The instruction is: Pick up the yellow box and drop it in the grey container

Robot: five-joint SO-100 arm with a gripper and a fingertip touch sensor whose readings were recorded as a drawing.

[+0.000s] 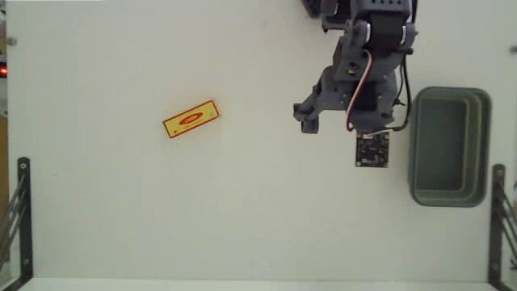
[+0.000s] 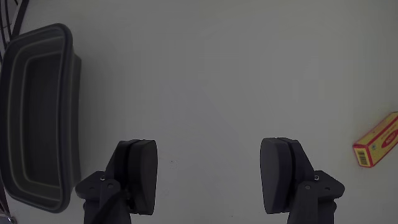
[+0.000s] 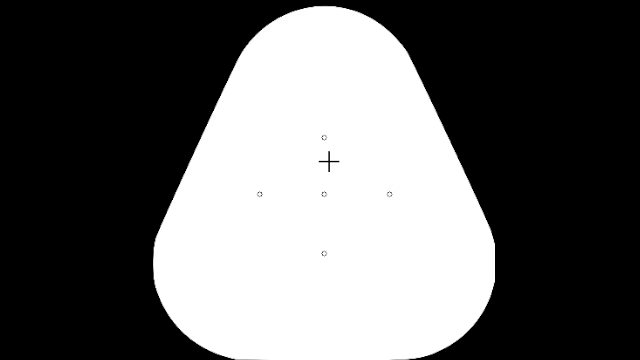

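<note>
End effector (image 2: 211,183) spread apart, empty; yellow box (image 2: 377,140) well off to its right.

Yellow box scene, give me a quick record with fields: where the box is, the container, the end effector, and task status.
yellow box: lying flat and tilted on the white table, left of the arm in the fixed view; at the right edge in the wrist view
grey container: at the right side in the fixed view, nothing visible inside
end effector: open, nothing between its fingers, between box and container, touching neither
task status: box not yet picked up
</note>
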